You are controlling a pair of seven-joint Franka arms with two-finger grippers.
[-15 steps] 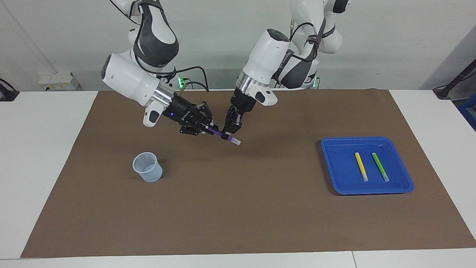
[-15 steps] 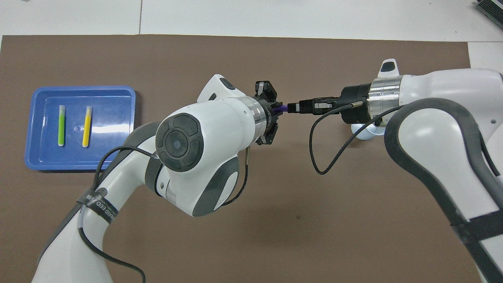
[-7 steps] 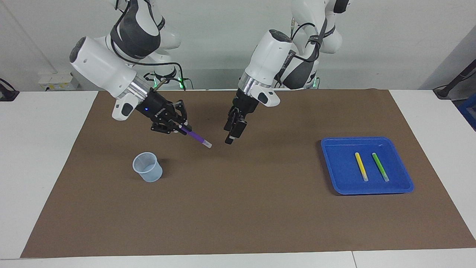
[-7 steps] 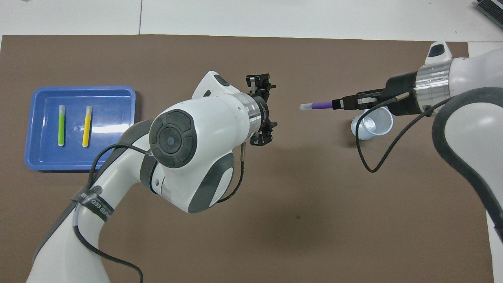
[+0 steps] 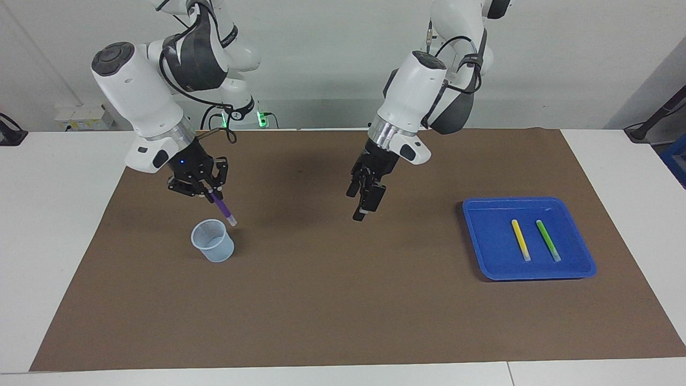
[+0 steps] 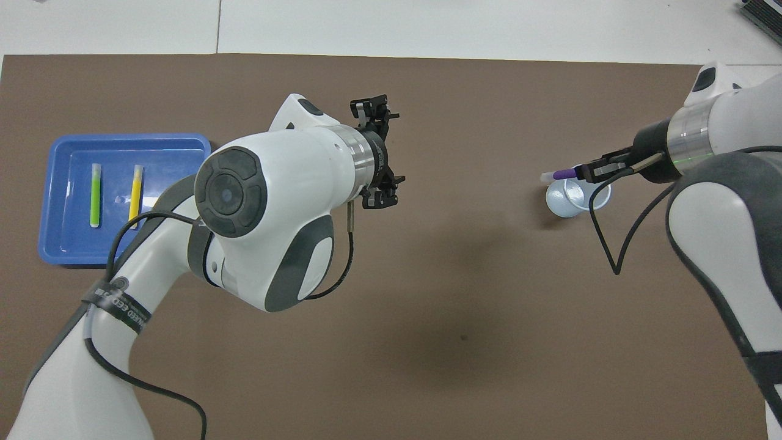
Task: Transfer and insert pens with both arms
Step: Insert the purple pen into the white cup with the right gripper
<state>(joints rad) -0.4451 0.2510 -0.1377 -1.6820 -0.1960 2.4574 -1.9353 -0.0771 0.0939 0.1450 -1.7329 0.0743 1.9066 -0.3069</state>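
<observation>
My right gripper [image 5: 210, 193] is shut on the purple pen [image 5: 223, 210], which slants down with its whitish tip just above the rim of the clear plastic cup [image 5: 213, 242]. In the overhead view the purple pen [image 6: 561, 175] sticks out of the right gripper [image 6: 588, 170] over the cup [image 6: 574, 200]. My left gripper [image 5: 355, 206] hangs open and holds nothing, over the bare mat between cup and tray; it also shows from above [image 6: 382, 154]. The yellow pen [image 5: 520, 239] and the green pen [image 5: 548, 240] lie side by side in the blue tray [image 5: 485, 252].
A brown mat [image 5: 343, 311] covers most of the white table. The blue tray [image 6: 174, 238] with the yellow pen [image 6: 135, 195] and green pen [image 6: 95, 194] sits toward the left arm's end, the cup toward the right arm's end.
The left gripper let go of the purple pen, opened and drew back toward the tray. The right gripper carried the pen away and tilted it down over the cup.
</observation>
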